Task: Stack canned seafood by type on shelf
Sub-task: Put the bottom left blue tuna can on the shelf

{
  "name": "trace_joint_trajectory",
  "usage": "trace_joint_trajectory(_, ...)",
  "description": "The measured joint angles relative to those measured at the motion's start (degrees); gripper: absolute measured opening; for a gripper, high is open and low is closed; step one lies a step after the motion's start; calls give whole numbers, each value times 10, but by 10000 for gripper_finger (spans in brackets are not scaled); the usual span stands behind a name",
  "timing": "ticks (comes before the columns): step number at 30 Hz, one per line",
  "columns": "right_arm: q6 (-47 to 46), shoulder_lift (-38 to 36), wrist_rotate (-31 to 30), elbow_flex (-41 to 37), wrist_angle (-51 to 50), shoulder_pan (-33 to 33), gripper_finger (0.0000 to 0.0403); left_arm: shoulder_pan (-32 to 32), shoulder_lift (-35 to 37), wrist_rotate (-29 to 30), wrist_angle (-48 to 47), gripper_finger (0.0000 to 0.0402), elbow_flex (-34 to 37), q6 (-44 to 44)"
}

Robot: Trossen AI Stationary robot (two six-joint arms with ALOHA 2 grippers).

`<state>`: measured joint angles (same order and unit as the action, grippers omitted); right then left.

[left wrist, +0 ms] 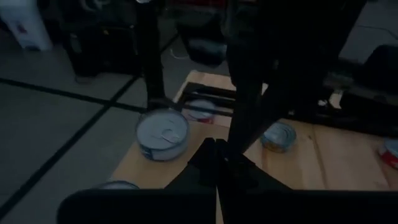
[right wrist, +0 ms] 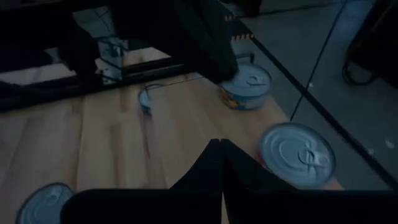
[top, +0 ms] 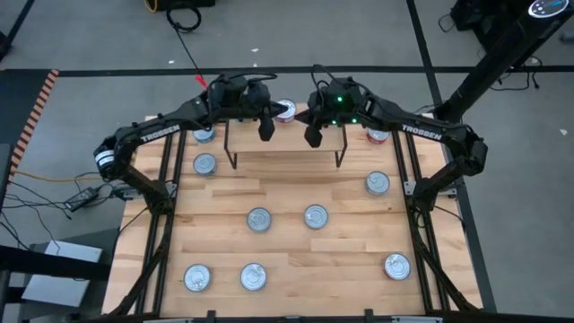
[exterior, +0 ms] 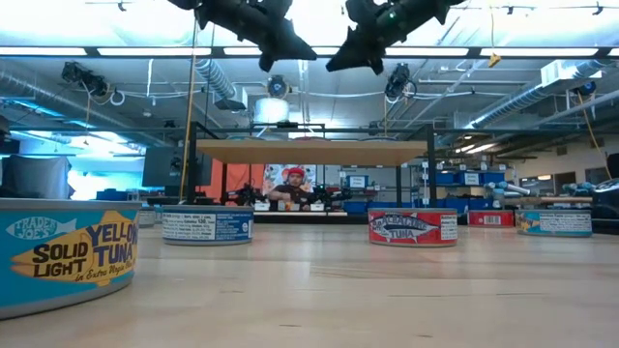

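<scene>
While both arms hang over the far edge of the table, I log the items as follows.

Left end effector (top: 266, 131): fingers pressed together, holding nothing, raised above the shelf just left of its middle.

Right end effector (top: 312, 137): fingers likewise closed and empty, raised above the shelf just right of its middle.

Shelf: light plank top on thin black legs, standing at the middle of the far edge; I see one tin on its top in the high view.

Canned seafood, counted from the high view:
- one tin (top: 285, 110) on the shelf top at its far side, between the two arms;
- two tins (top: 204, 164) near the far left corner;
- one red-labelled tin (top: 378, 135) near the far right corner, another (top: 378, 183) just nearer along the right edge;
- two tins (top: 315, 216) side by side at the table's centre;
- two (top: 253, 276) by the near left corner, one (top: 396, 266) by the near right corner.
</scene>
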<state>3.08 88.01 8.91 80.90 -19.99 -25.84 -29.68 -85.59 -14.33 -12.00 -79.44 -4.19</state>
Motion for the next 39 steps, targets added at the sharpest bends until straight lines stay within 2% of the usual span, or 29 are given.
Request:
trace_joint_trajectory(2,6,0,1,0,-1,6,5,0,-1,-13,-4,0,1,1)
trace_joint_trajectory(7,-72,0,-8,0,20,21,5,1,-1,-19,7,0,1,-2)
trace_joint_trajectory(11,-61,0,-44,0,27,36,5,1,-1,-19,35,1,1,-43)
trace_joint_trajectory(15,-59,0,-47,0,33,41,5,-3,-1,-21,57,1,1,-44)
trace_joint_trajectory(23,-55,0,27,0,28,35,5,-1,37,-24,73,1,1,-23)
trace_joint_trajectory(31,-1,0,35,0,28,32,6,17,89,-19,-27,1,0,-23)
trace_joint_trajectory(36,1,0,87,0,26,23,6,51,111,-25,-162,1,1,-29)
trace_joint_trajectory(39,0,0,120,0,19,21,6,73,125,-25,-255,1,1,7)
